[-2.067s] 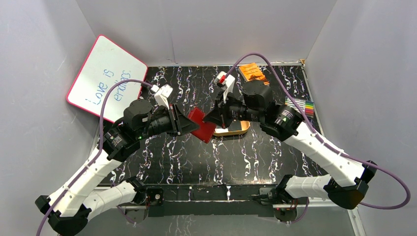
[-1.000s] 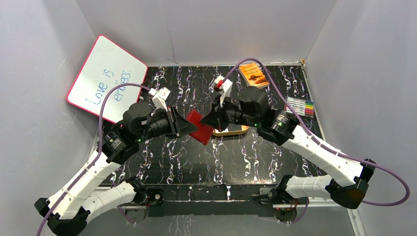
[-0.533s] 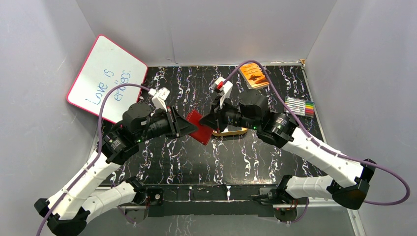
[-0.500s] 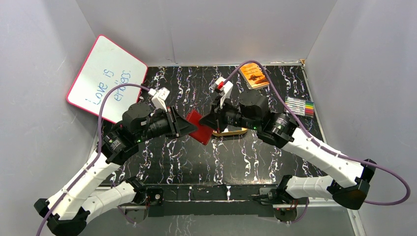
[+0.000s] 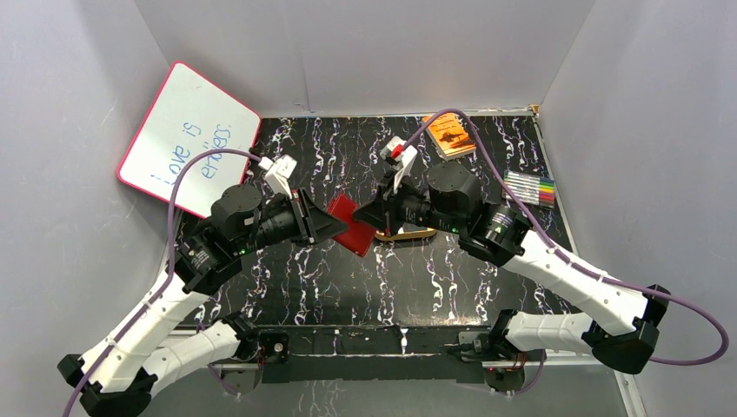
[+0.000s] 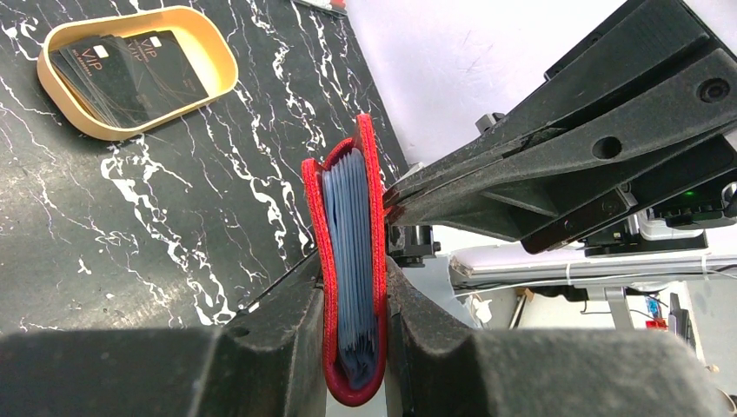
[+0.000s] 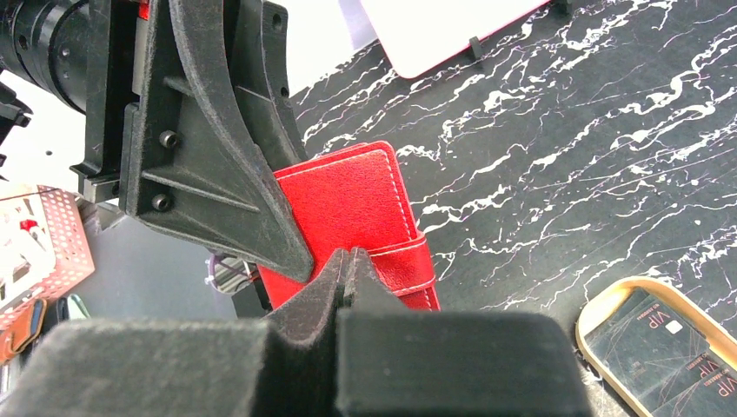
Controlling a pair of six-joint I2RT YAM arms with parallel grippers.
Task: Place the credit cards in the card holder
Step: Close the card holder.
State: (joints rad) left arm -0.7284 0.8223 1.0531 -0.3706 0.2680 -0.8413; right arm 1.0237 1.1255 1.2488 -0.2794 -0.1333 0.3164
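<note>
My left fingers (image 6: 278, 321) clamp the card holder (image 7: 348, 200); my right fingers (image 7: 304, 295), closed, touch it, pinch unclear. Only my wrist views show the credit cards (image 6: 130, 78) beyond them.

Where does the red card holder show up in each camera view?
Top external: card holder at centre of the table.
Left wrist: bottom centre, on edge, inner sleeves showing.
Right wrist: left of centre, red cover facing the camera.
Shared landmark: gold oval tray.

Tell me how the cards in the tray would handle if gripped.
The cards look thin and glossy, so probably stiff but slippery. They lie flat, fanned in the tray, so its rim may block a finger sliding under; several might lift together.
</note>
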